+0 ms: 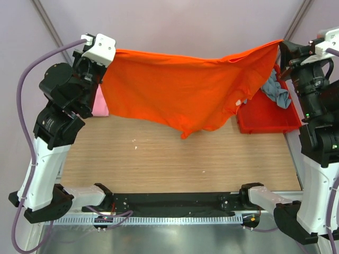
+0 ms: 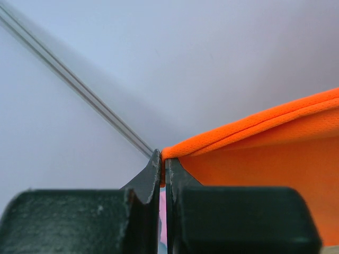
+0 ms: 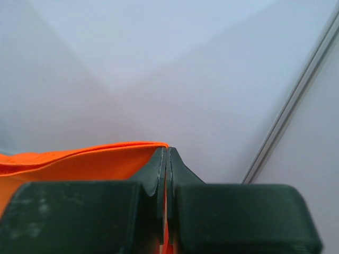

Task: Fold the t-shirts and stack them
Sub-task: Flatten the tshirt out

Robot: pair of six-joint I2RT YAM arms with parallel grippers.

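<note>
The left pincer [image 2: 163, 165] is clamped on the left corner of one bright orange cloth t-shirt [image 1: 175, 90], which hangs stretched above the wooden bench [image 1: 175, 159]. The right pincer [image 3: 167, 159] is clamped on its right corner. The top view shows one pink cloth shirt [image 1: 100, 101] far left and one grey-blue cloth shirt [image 1: 276, 90] in one rigid red plastic bin [image 1: 265, 120] far right.

Operator: Status of the left black two-finger gripper [image 2: 163, 159]?

Technician: Jaws closed, pinching an edge of the bright orange cloth t-shirt [image 1: 180, 90]. The black-and-white left arm [image 1: 50, 132] stands raised, its wrist at 10 o'clock in the top view.

Operator: And the right black two-finger gripper [image 3: 167, 153]?

Technician: Jaws closed on the same shirt. The black-and-white right arm [image 1: 318, 132] stands raised, wrist at 2 o'clock.
</note>
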